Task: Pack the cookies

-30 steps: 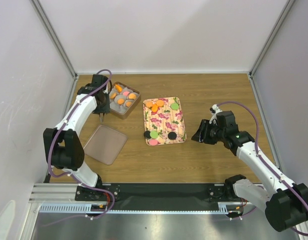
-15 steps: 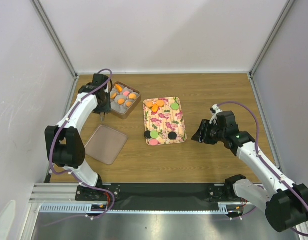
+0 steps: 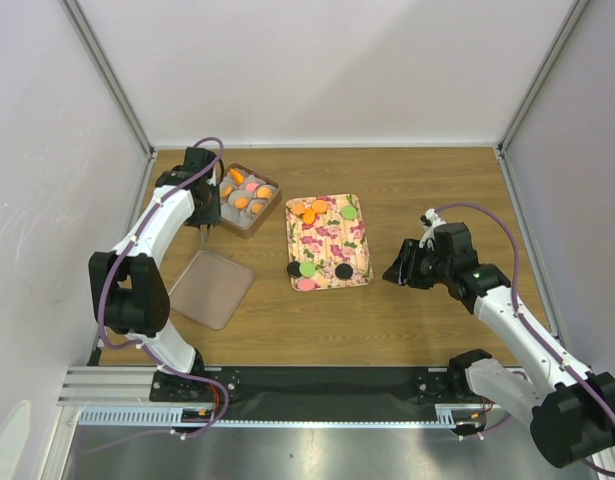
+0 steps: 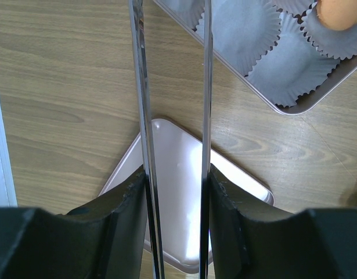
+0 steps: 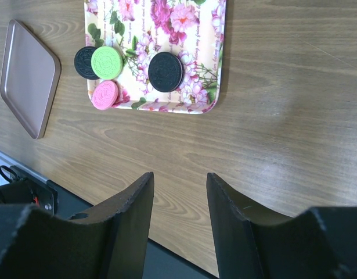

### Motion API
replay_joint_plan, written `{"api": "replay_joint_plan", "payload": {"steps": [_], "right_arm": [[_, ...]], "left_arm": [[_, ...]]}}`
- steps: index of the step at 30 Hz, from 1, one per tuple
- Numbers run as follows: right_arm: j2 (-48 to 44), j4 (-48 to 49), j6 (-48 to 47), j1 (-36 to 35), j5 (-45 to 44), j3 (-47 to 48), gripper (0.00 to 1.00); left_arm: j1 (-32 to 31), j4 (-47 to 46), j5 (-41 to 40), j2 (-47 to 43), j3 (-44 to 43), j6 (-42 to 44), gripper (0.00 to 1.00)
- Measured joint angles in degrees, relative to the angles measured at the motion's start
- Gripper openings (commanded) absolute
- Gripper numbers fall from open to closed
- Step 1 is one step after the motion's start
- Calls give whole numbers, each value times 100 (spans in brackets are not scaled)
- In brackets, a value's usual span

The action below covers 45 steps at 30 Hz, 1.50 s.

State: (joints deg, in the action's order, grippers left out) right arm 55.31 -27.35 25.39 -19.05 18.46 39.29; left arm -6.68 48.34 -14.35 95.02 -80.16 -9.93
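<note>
Cookies: blk/grn/pink/org flat on floral tray; org+pink in tin.

Left jaws easing apart (slightly); elbow shifted

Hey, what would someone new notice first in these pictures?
The floral tray mid-table, scattered with orange, green, pink and black cookies. Left of it sits a tin of pale grey-blue paper cups, some holding orange cookies, with a shallow pinkish tray lying just in front.
</note>
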Motion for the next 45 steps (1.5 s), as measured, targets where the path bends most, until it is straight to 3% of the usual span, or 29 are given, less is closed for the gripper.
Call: {"api": "replay_joint_plan", "payload": {"steps": [16,24,34,45], "right_arm": [[-15,0,0,2,0,-4,48],[-15,0,0,2,-7,-4,48],[-13,-7,0,9,-184,-4,49],[24,-44,0,122,-507,-4,48]], "left_arm": [[0,-33,122,-35,0,-2,46],[-227,33,155,-496,0,-9,46],[-1482,17,205,-1189,120,-160,47],[-2951,-271,431,-1167,511,-420,47]]}}
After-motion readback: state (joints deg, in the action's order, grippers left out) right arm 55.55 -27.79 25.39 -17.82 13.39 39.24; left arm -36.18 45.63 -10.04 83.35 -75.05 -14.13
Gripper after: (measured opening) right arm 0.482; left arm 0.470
